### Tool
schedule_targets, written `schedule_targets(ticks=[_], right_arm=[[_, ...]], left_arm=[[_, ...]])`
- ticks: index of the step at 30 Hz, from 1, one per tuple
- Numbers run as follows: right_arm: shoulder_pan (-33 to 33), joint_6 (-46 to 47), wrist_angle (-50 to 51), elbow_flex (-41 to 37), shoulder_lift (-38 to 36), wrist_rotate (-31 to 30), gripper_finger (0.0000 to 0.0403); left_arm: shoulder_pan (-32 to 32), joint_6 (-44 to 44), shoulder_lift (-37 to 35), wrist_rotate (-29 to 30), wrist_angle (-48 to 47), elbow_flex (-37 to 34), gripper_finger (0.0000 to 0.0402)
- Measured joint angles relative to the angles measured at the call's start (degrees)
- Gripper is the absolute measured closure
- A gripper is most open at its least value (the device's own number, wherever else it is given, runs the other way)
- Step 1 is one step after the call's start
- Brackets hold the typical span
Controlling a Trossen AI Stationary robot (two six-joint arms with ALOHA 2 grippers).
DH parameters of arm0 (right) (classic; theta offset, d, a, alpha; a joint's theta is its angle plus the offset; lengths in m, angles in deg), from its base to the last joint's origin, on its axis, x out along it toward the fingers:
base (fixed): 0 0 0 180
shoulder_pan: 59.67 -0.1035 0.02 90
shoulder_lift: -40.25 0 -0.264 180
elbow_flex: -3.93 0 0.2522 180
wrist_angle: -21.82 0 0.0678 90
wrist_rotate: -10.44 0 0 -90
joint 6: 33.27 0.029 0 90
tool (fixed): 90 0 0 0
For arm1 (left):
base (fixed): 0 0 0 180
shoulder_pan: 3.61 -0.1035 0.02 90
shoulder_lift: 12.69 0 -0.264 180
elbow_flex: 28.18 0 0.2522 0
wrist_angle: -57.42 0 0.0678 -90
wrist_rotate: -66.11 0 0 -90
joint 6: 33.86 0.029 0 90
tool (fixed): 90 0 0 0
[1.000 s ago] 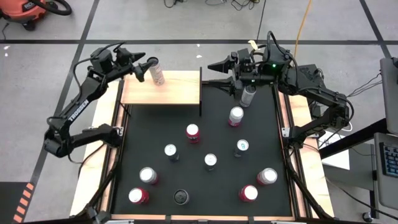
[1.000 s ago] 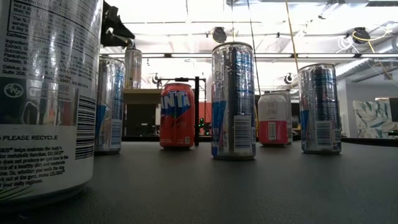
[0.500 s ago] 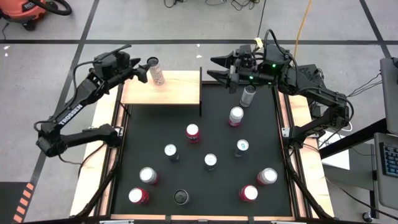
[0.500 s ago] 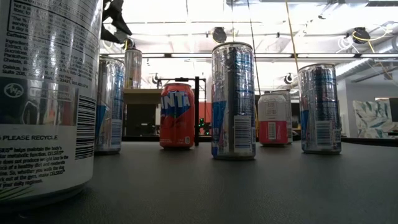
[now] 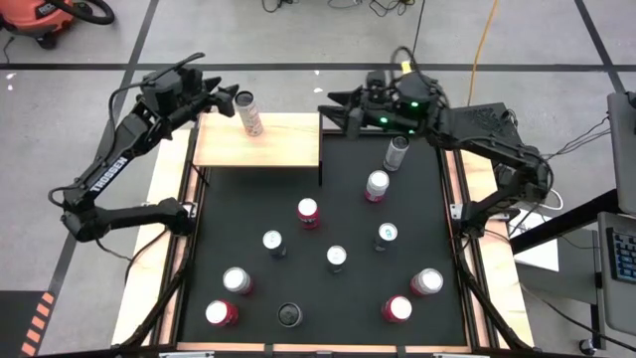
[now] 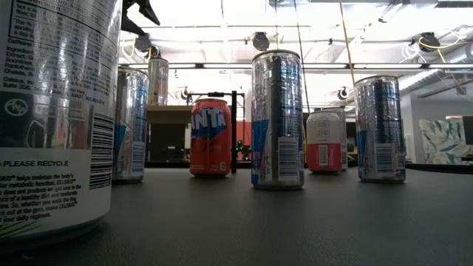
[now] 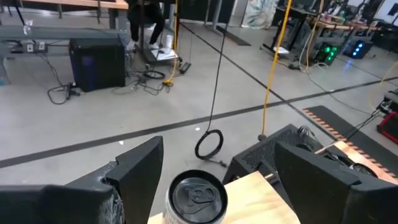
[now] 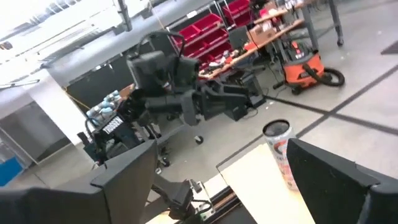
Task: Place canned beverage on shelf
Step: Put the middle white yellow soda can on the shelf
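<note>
Silver can [image 5: 249, 113] stood upright on shelf [image 5: 260, 144], near middle of far edge. Left claw [image 5: 228, 99] hovered just beside can, spread wide, empty. Right claw [image 5: 338, 107] beyond shelf's right end, open, empty. Eleven cans on surface [image 5: 338, 298] near shelf.

grey floor [image 5: 298, 35], black lines, orange vacuum [image 5: 45, 15]

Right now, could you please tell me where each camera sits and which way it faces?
High view: overhead, straight down on the table; both arms show.
Low view: at tabletop height, level across the cans; a pincer tip at top.
Left wrist view: on the left arm, past the open left pincer over the shelf can.
Right wrist view: on the right arm, past the open right pincer toward the left arm.
Shared: both wrist views show that can on the shelf.
</note>
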Motion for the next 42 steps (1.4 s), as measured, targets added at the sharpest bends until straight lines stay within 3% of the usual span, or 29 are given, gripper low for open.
schedule_targets(ticks=[8,19,27,33,42], right_arm=[[3.3,-4.5,2.2,13.4,11.6,9.1,0.0065],[9.3,-9.2,5.6,33.6,30.4,19.0,0.0065],[10.0,-11.3,7.9,35.0,33.4,19.1,0.0065],[10.8,-12.9,16.4,35.0,32.3,20.8,0.0065],[11.1,-13.2,20.8,35.0,32.2,25.0,0.0065]], left_arm=[[0.2,-7.2,-1.1,-0.6,-6.4,0.4,0.0096],[1.6,-4.4,-1.7,-1.5,-9.8,0.4,0.0096],[1.6,10.4,2.4,1.0,-7.6,0.4,0.0075],[1.6,13.7,7.5,6.1,-7.3,0.3,0.0009],[1.6,13.8,12.4,3.0,-2.8,0.3,0.0003]])
